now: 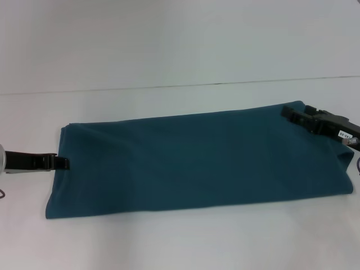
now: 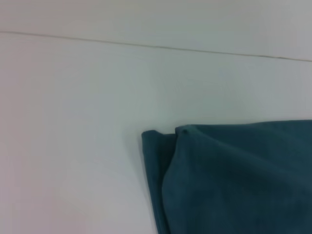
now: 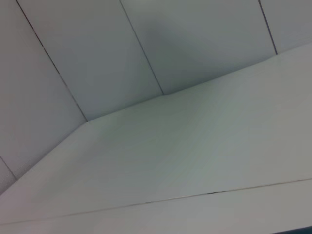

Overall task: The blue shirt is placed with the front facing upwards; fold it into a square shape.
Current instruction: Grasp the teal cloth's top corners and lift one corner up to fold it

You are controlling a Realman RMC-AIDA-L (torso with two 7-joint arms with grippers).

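The blue shirt (image 1: 197, 160) lies flat on the white table (image 1: 169, 242) as a long folded band running left to right, with its plain teal side up and no lettering showing. My left gripper (image 1: 61, 163) sits low at the band's left edge, touching it about halfway along that edge. My right gripper (image 1: 293, 114) rests at the far right corner of the band. The left wrist view shows one layered corner of the shirt (image 2: 234, 180) on the table. In the right wrist view there is only table and wall.
A thin seam (image 1: 180, 86) crosses the white surface beyond the shirt. White panels with dark joints (image 3: 141, 48) rise behind the table. Bare table (image 2: 73, 146) lies around the shirt on every side.
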